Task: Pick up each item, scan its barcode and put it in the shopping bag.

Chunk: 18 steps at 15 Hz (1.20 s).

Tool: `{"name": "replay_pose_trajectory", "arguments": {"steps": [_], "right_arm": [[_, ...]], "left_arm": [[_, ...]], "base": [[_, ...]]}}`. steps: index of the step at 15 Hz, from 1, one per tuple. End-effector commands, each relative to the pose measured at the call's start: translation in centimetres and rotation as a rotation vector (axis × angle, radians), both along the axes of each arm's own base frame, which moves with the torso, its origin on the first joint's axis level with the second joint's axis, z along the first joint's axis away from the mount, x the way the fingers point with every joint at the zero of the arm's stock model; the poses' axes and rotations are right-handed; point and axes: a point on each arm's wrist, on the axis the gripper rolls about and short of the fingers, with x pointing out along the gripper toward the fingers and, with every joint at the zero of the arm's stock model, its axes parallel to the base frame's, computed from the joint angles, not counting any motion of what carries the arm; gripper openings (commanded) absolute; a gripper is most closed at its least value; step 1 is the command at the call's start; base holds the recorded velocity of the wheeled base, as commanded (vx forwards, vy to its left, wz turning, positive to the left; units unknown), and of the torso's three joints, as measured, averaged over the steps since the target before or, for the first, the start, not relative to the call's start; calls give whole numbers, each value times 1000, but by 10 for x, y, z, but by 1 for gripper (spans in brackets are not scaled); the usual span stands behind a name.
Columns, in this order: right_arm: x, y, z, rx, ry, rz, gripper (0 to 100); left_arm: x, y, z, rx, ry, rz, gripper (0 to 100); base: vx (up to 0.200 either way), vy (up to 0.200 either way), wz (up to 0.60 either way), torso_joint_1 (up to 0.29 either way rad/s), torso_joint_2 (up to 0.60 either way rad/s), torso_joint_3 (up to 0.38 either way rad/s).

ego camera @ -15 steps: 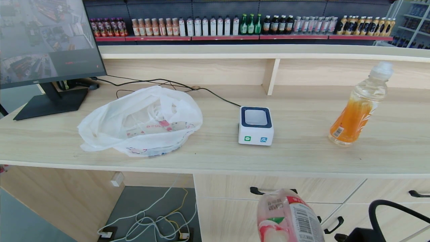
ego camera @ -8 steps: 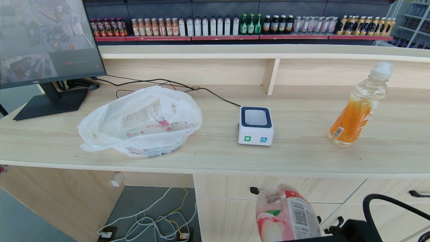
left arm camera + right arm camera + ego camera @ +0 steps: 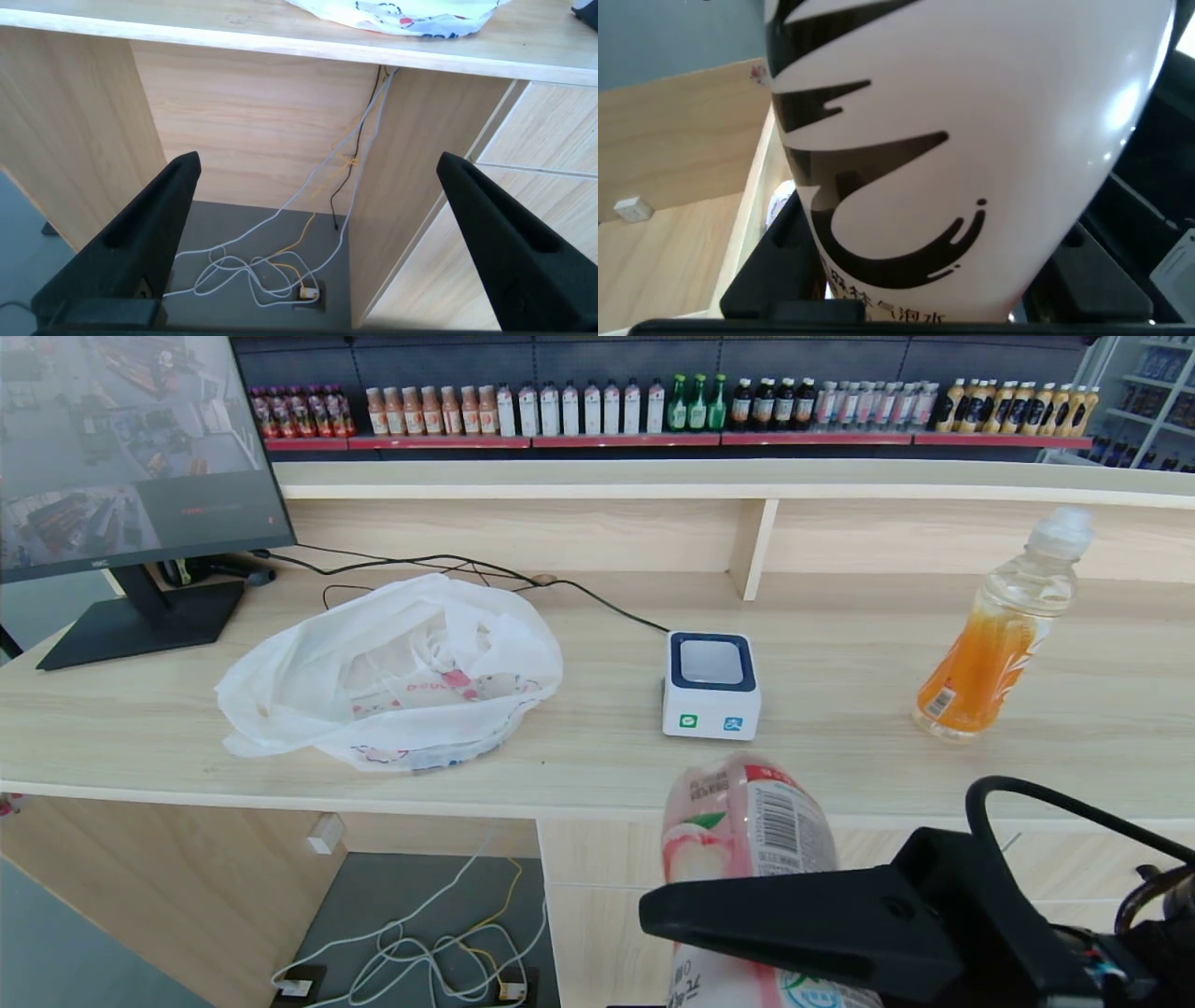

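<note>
At 6 o'clock from the scanner (image 3: 710,685), over the near edge of the bench (image 3: 840,765), the right hand (image 3: 719,933) clamps the pink peach bottle (image 3: 747,831), barcode facing the head camera. At 9 o'clock the white shopping bag (image 3: 392,672) lies slumped on the bench; its contents cannot be told. At 3 o'clock an orange drink bottle (image 3: 994,635) stands upright, filled to its shoulder. Below the bench edge, the left hand (image 3: 318,233) hangs with fingers spread wide, holding nothing.

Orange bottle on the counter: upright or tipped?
Upright: the orange bottle stands on its base on the counter, white cap on top.
</note>
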Motion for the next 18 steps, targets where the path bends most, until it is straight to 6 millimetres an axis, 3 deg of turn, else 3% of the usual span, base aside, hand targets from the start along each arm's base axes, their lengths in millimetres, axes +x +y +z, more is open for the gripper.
{"name": "replay_pose_trajectory", "arguments": {"steps": [1,5,9,18], "right_arm": [[0,2,9,28,-46,-5,0],[1,4,16,9,-92,-12,0],[3,21,31,-104,-149,16,0],[6,26,46,-182,-218,2,0]], "left_arm": [[0,0,0,0,0,0,100],[0,0,0,0,0,0,100],[0,0,0,0,0,0,100],[0,0,0,0,0,2,100]], "base": [[0,0,0,0,0,0],[0,0,0,0,0,0],[0,0,0,0,0,0],[0,0,0,0,0,0]]}}
